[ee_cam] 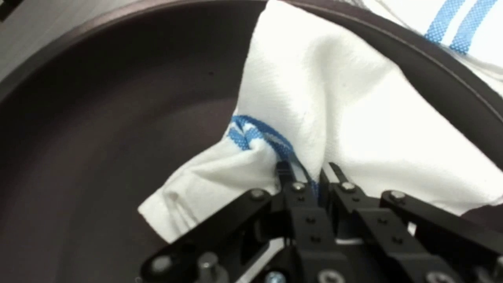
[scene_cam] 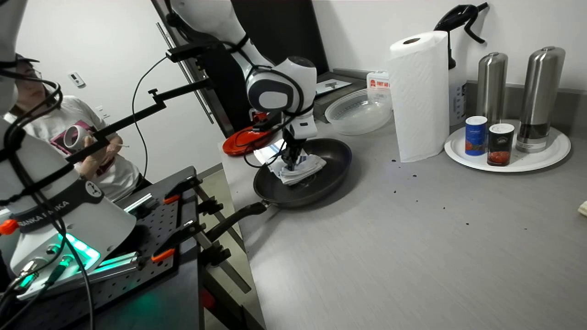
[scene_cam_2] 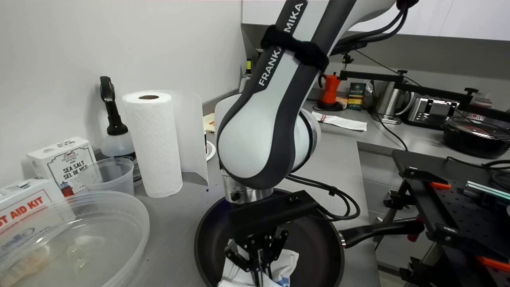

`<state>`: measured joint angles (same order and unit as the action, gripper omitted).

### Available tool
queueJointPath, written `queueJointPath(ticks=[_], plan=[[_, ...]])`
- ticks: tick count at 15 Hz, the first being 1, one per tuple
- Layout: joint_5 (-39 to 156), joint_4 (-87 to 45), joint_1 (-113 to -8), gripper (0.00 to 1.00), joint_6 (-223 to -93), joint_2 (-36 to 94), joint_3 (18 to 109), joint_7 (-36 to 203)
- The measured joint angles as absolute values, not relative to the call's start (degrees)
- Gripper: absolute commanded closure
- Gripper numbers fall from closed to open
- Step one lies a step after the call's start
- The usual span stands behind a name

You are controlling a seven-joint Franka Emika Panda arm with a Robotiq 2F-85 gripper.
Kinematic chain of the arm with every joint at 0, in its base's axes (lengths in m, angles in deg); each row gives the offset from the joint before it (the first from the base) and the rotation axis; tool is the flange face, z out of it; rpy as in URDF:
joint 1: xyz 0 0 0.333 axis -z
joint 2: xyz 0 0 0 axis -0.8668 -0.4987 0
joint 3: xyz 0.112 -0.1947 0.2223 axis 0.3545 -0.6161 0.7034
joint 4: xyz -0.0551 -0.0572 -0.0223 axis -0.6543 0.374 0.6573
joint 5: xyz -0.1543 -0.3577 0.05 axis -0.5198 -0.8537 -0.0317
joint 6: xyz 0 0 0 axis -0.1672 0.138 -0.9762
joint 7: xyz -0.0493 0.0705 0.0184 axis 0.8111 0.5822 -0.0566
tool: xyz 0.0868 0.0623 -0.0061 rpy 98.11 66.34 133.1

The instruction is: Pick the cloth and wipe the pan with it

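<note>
The black pan (scene_cam: 337,160) sits on the grey counter, and it also shows in an exterior view (scene_cam_2: 318,247) and the wrist view (ee_cam: 118,157). Its handle (scene_cam: 236,220) sticks out past the counter edge. My gripper (scene_cam: 290,165) points down inside the pan. In the wrist view its fingers (ee_cam: 308,173) are closed on a bunched fold of the cloth (ee_cam: 283,78), white with blue stripes. The cloth (scene_cam: 302,169) lies crumpled on the pan's inside. More striped white fabric (ee_cam: 475,31) lies beyond the rim; I cannot tell whether it is joined to the held cloth.
A red round object (scene_cam: 247,140) lies behind the pan at the counter edge. A clear plastic bowl (scene_cam: 360,112) and a paper towel roll (scene_cam: 419,101) stand near the wall. A white plate (scene_cam: 557,153) holds shakers and tall mills. Dark crumbs dot the counter.
</note>
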<state>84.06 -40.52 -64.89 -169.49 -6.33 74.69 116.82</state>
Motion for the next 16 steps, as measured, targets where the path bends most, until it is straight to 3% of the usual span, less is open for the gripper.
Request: queueJointPath(ticks=[7, 16], plan=[[86.31, -38.67, -63.06, 0.98, -166.35, -6.68, 75.53, 114.53], [95.55, -32.10, -55.59, 0.98, -148.52, -5.67, 78.20, 104.65]])
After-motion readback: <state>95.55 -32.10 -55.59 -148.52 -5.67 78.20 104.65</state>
